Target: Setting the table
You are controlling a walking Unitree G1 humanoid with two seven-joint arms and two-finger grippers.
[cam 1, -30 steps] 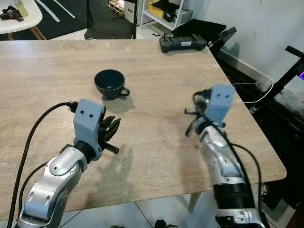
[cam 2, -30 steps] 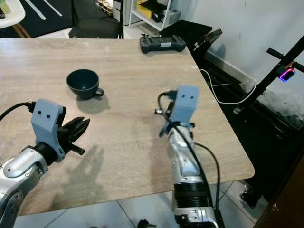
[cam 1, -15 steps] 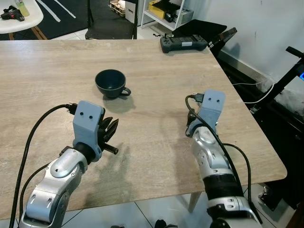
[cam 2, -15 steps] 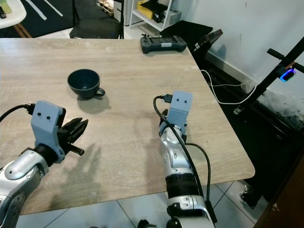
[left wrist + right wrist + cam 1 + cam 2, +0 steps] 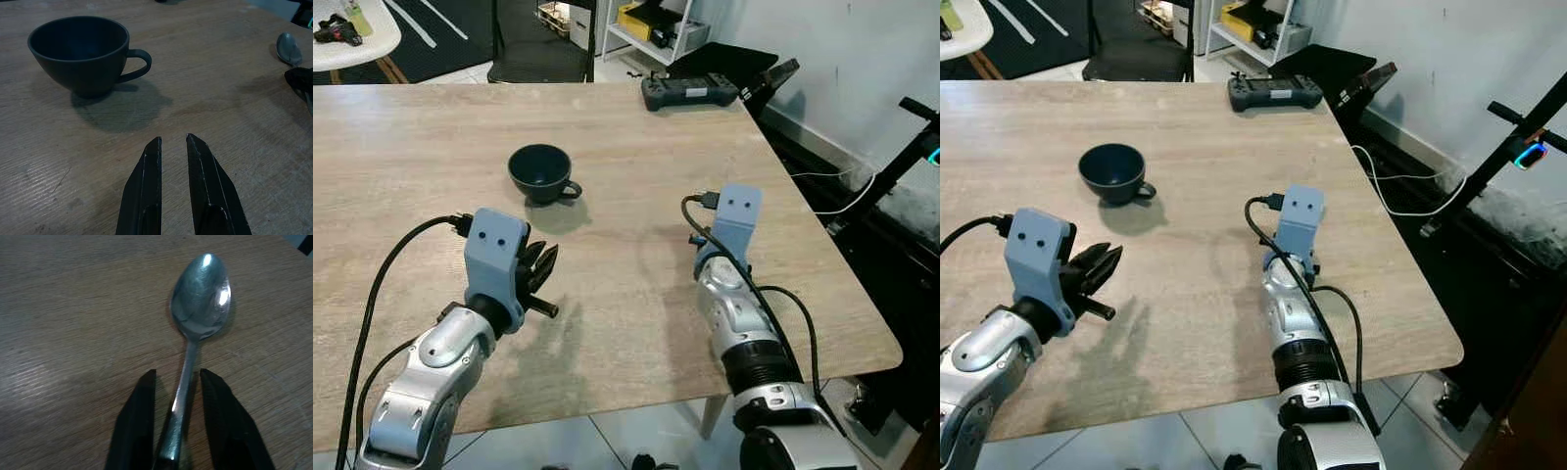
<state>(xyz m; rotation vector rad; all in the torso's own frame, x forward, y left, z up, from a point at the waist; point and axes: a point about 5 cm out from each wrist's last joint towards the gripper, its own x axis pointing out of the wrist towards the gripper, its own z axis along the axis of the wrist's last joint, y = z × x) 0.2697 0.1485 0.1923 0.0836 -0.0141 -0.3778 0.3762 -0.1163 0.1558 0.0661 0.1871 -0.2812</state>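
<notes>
Straddling spoon (image 5: 198,303) handle, right tool (image 5: 177,423) sits low on worktop (image 5: 636,147) at 3 o'clock of cup (image 5: 540,173), fingers parted, likely about to pick it up | left tool (image 5: 173,183) narrow, empty, hovering at cup's 6 o'clock, idle

A dark cup (image 5: 540,172) stands upright on the wooden table (image 5: 636,137), empty, its handle pointing to the robot's right. A silver spoon (image 5: 194,318) lies flat on the table, bowl up, handle between the right claw's (image 5: 177,416) fingers.
</notes>
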